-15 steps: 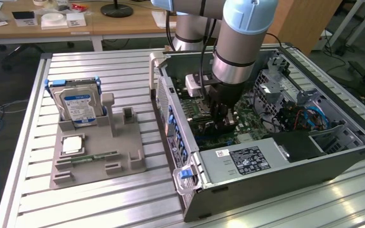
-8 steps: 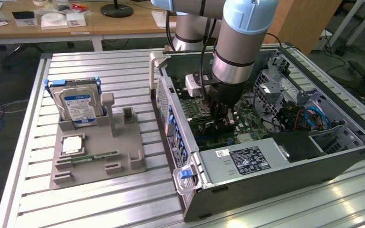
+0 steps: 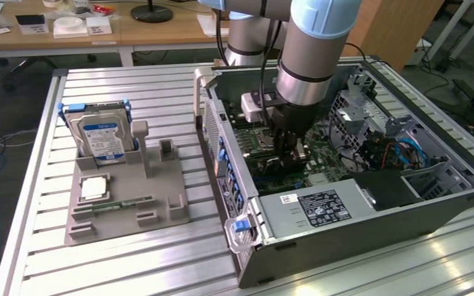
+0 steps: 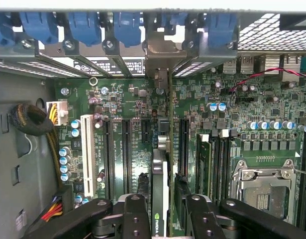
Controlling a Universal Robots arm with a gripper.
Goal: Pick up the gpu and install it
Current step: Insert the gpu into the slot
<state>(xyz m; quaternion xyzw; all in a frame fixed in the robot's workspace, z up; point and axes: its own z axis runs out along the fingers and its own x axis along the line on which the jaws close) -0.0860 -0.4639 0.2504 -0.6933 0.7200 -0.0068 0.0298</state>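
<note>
- Exterior view: the open computer case (image 3: 336, 240) lies on its side on the slatted aluminium table (image 3: 138, 265), toward the exterior view's right; its walls stand up all round, so the way in is from above; the arm (image 3: 307, 55) reaches straight down into the middle of the case, with the drive cage (image 3: 369, 117) close on the exterior view's right and the power supply (image 3: 320, 209) at the near end.
- The gripper (image 3: 291, 161) sits low over the motherboard (image 3: 323, 154); from here the thing between its fingers is mostly hidden by the wrist, and I cannot tell how the jaws stand.
- On the exterior view's left, well apart from the case, a grey holder (image 3: 126, 203) carries the hard drive (image 3: 101, 137) upright and a memory stick (image 3: 121, 205) lying flat; open table lies around it.
- Wrist view: the gpu (image 4: 160, 184) stands on edge over the motherboard (image 4: 118, 99), in line with the expansion slots (image 4: 127, 149) and pointing at the slot brackets with blue clips (image 4: 128, 25) on the case wall; memory slots (image 4: 217, 159) and the processor socket (image 4: 262, 186) lie to one side.
- The gripper (image 4: 161, 219) has its fingers (image 4: 135, 216) part-spread on either side of the card's edge; they look slackened rather than pinching, though touch I cannot tell.
</note>
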